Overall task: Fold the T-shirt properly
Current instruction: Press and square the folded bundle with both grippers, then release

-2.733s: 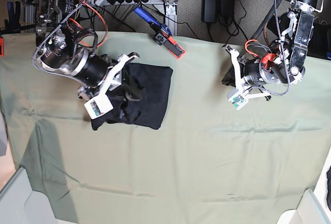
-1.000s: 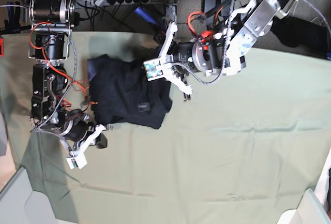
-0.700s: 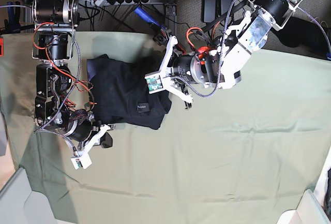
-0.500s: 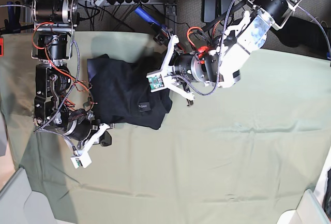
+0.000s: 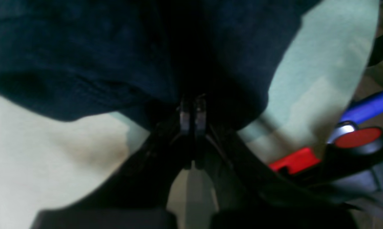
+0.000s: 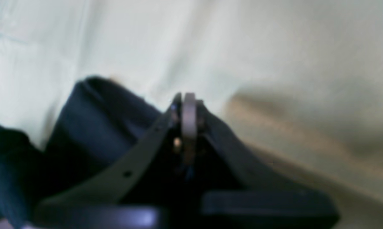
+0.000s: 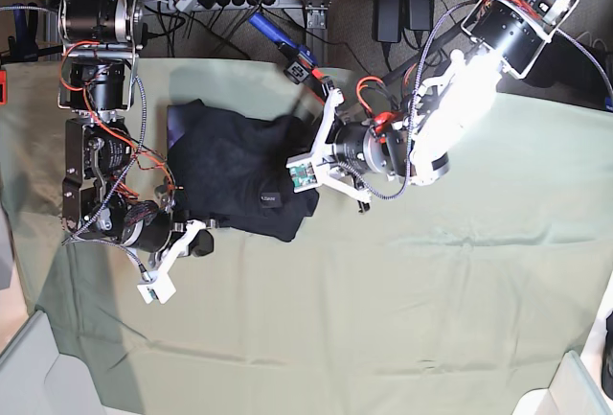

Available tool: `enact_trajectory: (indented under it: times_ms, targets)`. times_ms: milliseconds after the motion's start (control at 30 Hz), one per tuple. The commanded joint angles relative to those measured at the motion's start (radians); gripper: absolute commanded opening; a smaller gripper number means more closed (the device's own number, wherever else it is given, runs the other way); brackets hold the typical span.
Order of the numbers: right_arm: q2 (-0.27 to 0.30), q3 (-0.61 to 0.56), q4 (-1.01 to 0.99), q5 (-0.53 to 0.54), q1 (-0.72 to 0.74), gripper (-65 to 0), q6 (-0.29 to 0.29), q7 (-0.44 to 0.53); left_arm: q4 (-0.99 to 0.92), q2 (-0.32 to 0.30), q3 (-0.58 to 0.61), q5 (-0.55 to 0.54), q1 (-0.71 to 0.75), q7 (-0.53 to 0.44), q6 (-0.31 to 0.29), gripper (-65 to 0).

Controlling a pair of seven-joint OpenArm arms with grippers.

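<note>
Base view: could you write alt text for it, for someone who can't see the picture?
Seen from above, a folded black T-shirt lies on a pale green table cloth, with a robot arm at either side. The left hand sits at the shirt's right edge, the right hand at its lower left corner. Cables and a blue-handled tool lie behind the table.

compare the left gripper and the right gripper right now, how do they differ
The left gripper sits at the T-shirt's edge nearer the table's middle; the right gripper is at its near corner. The left arm stretches across the green cloth; the right arm hangs folded down. Both have their jaws shut, against dark fabric.
</note>
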Motion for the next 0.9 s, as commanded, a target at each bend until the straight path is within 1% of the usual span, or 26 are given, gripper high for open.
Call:
enact_trajectory:
  times_ms: [0, 133, 300, 433, 600, 733, 867]
  targets:
    - [0.018, 0.004, 0.016, 0.033, 0.016, -65.0, 0.042, 0.010, 0.011, -0.003, -0.006, 0.014, -0.035, -0.009, -0.004, -65.0]
    - [0.063, 0.004, 0.019, 0.078, -0.028, -65.0, 0.042, 0.013, -0.010, -0.002, -0.006, 0.016, -0.090, -0.047, -0.004, -65.0]
    - [0.126, 0.004, 0.026, 0.150, -0.098, -65.0, 0.043, 0.011, -0.109, 0.006, -0.006, 0.016, -0.163, -0.114, -0.003, -65.0]
    - [0.167, 0.005, 0.037, 0.222, -0.150, -65.0, 0.047, 0.003, -0.200, 0.041, -0.006, 0.039, -0.207, -0.158, -0.003, -65.0]
    - [0.168, 0.005, 0.076, 0.288, -0.205, -65.0, 0.061, -0.037, -0.307, 0.115, -0.006, 0.071, -0.252, -0.186, -0.004, -65.0]
    - [0.159, 0.005, 0.143, 0.291, -0.264, -65.0, 0.064, -0.040, -0.381, 0.161, -0.006, 0.105, -0.285, -0.227, -0.003, -65.0]
    - [0.139, 0.005, 0.209, 0.293, -0.320, -65.0, 0.064, -0.048, -0.422, 0.192, -0.006, 0.111, -0.317, -0.233, -0.003, -65.0]
